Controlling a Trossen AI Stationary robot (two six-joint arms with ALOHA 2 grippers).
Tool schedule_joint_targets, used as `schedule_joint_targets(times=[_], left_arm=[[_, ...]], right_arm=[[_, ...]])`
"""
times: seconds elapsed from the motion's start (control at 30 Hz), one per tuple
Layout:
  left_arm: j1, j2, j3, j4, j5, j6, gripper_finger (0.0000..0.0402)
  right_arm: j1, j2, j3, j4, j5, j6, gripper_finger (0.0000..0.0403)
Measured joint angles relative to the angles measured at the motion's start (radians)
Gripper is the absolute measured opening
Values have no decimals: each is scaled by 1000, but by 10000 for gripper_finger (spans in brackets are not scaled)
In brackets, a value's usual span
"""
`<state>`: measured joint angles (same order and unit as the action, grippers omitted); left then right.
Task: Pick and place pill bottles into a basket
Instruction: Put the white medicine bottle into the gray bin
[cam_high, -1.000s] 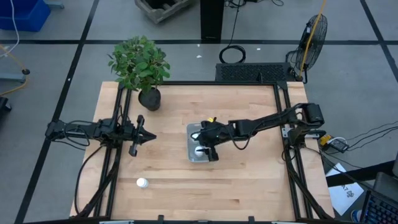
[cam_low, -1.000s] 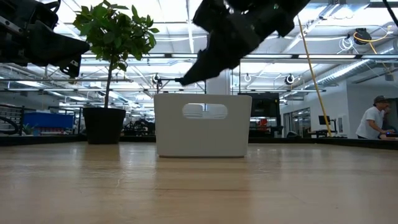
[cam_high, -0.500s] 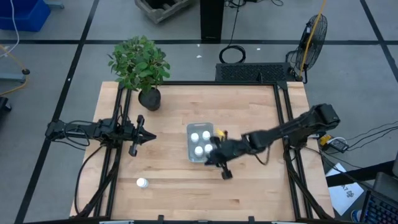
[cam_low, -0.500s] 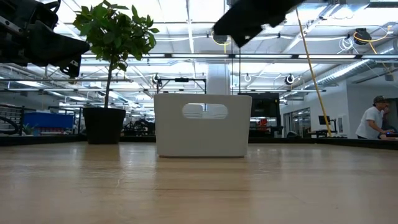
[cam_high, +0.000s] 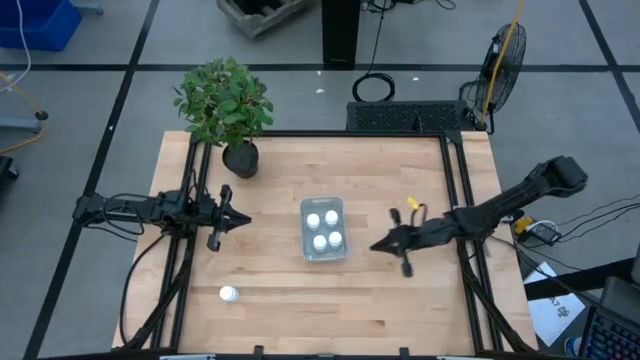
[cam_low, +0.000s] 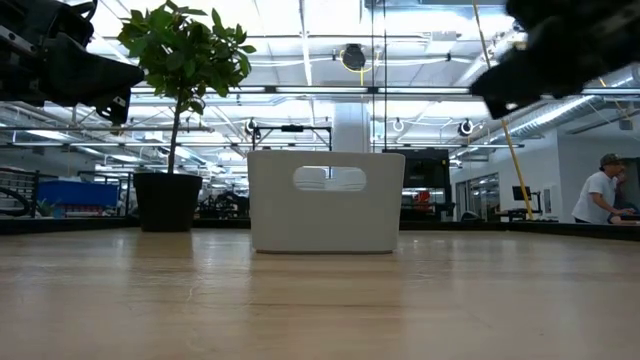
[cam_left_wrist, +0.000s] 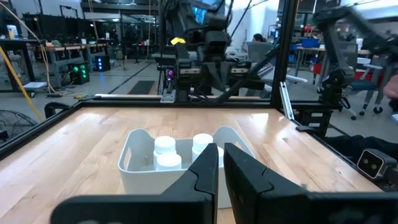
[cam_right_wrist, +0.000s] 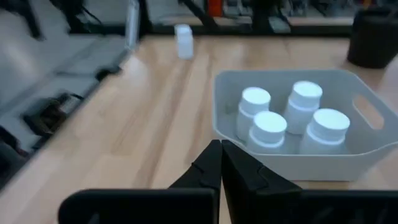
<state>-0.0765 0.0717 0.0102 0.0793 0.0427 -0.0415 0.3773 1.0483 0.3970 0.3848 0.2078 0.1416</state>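
Claw of my right arm (cam_high: 378, 246) sits closed and empty beside the translucent blue-grey plastic basket (cam_high: 322, 251) at mid-counter, four small white pill bottles (cam_right_wrist: 289, 121) inside. Next I judge: the last white bottle (cam_high: 229, 294) near the counter's front-left edge. Left claw (cam_high: 243, 221) waits closed.

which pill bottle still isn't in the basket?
The small white capped pill bottle standing alone on the wooden table near the left arm's front corner. The other four white bottles sit inside the translucent pale grey plastic basket.
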Motion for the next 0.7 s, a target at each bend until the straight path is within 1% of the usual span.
schedule_joint_targets(times=[0.17,0.27,0.33,0.43,0.6,0.7], left_arm=[[0,0,0,1,0,0,31],[0,0,0,0,0,0,31],[0,0,0,-1,0,0,31],[0,0,0,-1,0,0,31],[0,0,0,-1,0,0,31],[0,0,0,-1,0,0,31]], right_arm=[[12,-249,-166,37,1,-35,0],[2,-391,-227,18,0,-55,0],[-11,-469,-254,-23,-25,-56,0],[-17,-561,-290,-63,-53,-58,0],[-17,-700,-347,-87,-48,-77,0],[-17,-765,-360,-142,-37,-75,0]])
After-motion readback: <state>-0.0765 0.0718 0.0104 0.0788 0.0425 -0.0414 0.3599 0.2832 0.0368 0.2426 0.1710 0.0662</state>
